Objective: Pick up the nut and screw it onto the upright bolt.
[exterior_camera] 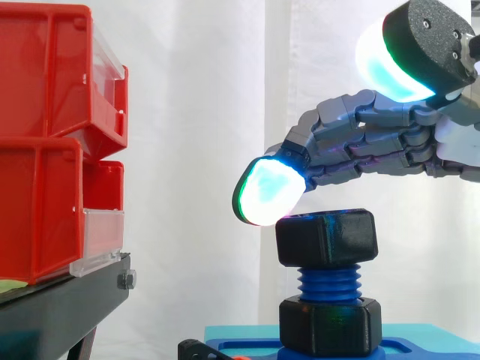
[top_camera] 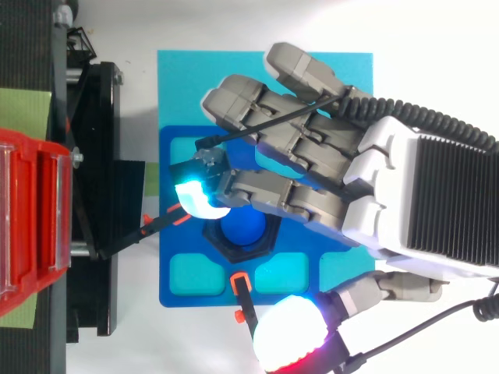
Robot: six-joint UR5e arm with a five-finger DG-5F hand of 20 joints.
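Note:
A blue upright bolt point(exterior_camera: 328, 283) stands on a blue base point(exterior_camera: 420, 346). A black nut point(exterior_camera: 326, 238) sits on the bolt's top, with blue thread showing below it down to a second black nut point(exterior_camera: 330, 324) at the foot. From above, the black nut point(top_camera: 261, 243) shows as a hexagon around the bolt's blue end point(top_camera: 243, 227). My hand point(exterior_camera: 375, 142) hovers just above it, open, with its fingers stretched to the left. One cyan-glowing fingertip point(exterior_camera: 270, 191) rests at the nut's upper left edge. The thumb point(exterior_camera: 420, 52) is raised well clear of the nut.
Stacked red bins point(exterior_camera: 45, 142) sit on a black stand point(exterior_camera: 60, 307) at the left. The blue base point(top_camera: 175, 292) with shallow pockets lies on a cyan mat point(top_camera: 179, 78). A small black clamp with orange tips point(top_camera: 242, 300) lies at the base's edge.

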